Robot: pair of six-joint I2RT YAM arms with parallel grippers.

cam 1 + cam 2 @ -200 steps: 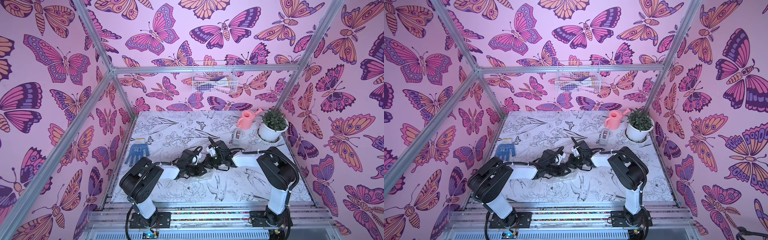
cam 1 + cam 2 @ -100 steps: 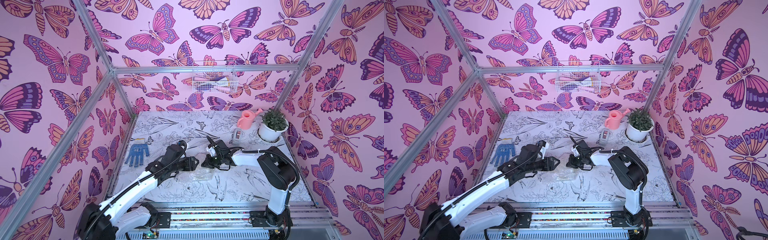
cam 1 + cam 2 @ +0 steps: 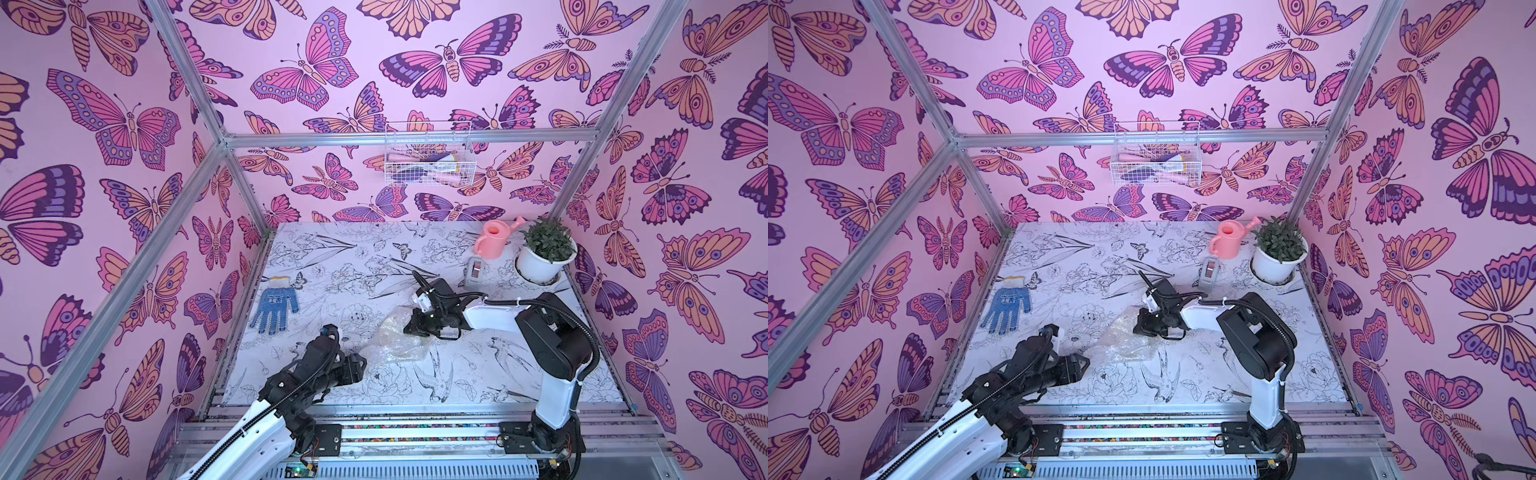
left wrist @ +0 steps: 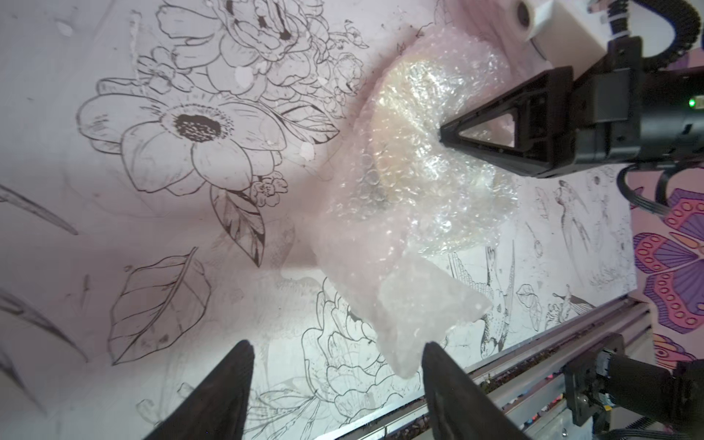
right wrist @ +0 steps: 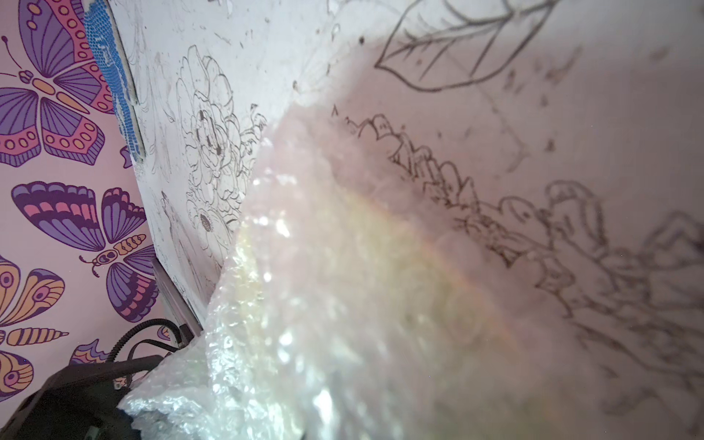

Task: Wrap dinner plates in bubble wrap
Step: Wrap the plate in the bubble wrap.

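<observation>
The bubble wrap [image 3: 395, 338] lies crumpled in the middle of the table [image 3: 478, 374], well forward of the potted plant [image 3: 542, 253]. The cream-yellow plate [image 4: 404, 152] shows dimly through it. The right gripper [image 4: 444, 135], jaws pressed together, rests its tip on the wrap over the plate, on the plant's side. The left gripper [image 4: 337, 346] hangs on the side away from the plant, jaws wide apart and holding nothing, with a loose corner of wrap just beside one finger.

Glossy crinkly plastic bubble wrap [image 4: 400, 228]

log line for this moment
left pincer open | right pincer shut, tip on bubble wrap | plate under wrap
</observation>
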